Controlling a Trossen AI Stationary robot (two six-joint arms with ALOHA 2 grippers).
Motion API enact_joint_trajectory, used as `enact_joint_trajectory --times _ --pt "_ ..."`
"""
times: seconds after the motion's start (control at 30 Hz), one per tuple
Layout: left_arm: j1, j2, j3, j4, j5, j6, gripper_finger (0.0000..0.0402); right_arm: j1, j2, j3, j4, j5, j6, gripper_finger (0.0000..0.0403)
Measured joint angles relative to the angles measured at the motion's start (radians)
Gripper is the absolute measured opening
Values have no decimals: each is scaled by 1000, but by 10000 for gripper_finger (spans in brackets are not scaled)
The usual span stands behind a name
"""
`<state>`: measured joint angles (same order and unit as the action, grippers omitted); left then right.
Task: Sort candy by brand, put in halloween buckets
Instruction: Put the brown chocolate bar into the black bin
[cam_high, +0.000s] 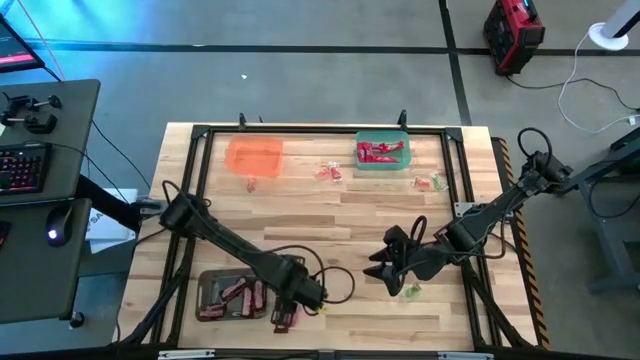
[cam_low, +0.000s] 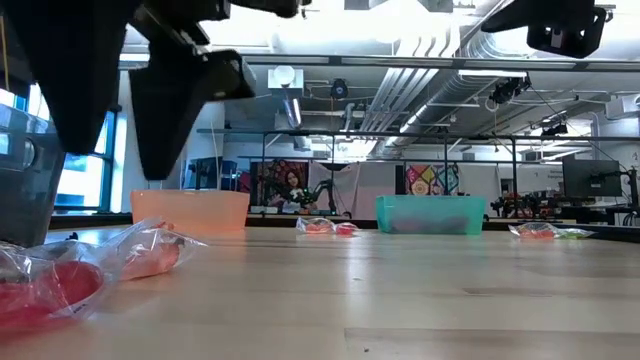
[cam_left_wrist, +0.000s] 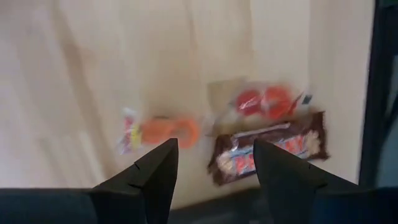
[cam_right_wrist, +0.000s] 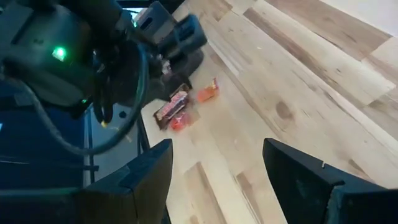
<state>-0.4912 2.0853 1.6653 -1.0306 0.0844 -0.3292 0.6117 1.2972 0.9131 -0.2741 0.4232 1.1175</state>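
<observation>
My left gripper (cam_high: 289, 308) (cam_left_wrist: 214, 155) hangs open over the table's near edge, just right of the dark grey tub (cam_high: 228, 296), which holds brown bars. Below its fingers lie a brown bar (cam_left_wrist: 273, 149) and two clear wrappers of orange-red sweets (cam_left_wrist: 165, 132) (cam_left_wrist: 267, 101); it touches none of them. My right gripper (cam_high: 380, 262) (cam_right_wrist: 217, 158) is open above the table right of centre, with a small green sweet (cam_high: 412, 290) beside it. The orange tub (cam_high: 253, 155) and the green tub (cam_high: 382, 150), which holds red sweets, stand at the far edge.
Loose sweets lie near the far tubs (cam_high: 328, 172) (cam_high: 430, 182) (cam_high: 250, 185). A black frame (cam_high: 300, 130) runs around the tabletop. A cable (cam_high: 335, 285) loops above the table at my left arm's wrist. Bare wood (cam_high: 320, 225) stretches across the middle of the table.
</observation>
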Motion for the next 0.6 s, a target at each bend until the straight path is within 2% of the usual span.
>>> enact_joint_trajectory --times 0.17,0.6 --pt "31 30 0 -14 116 -56 197 0 0 0 -2 3 0 242" --pt "85 87 0 -22 229 -157 197 0 0 0 -30 44 0 242"
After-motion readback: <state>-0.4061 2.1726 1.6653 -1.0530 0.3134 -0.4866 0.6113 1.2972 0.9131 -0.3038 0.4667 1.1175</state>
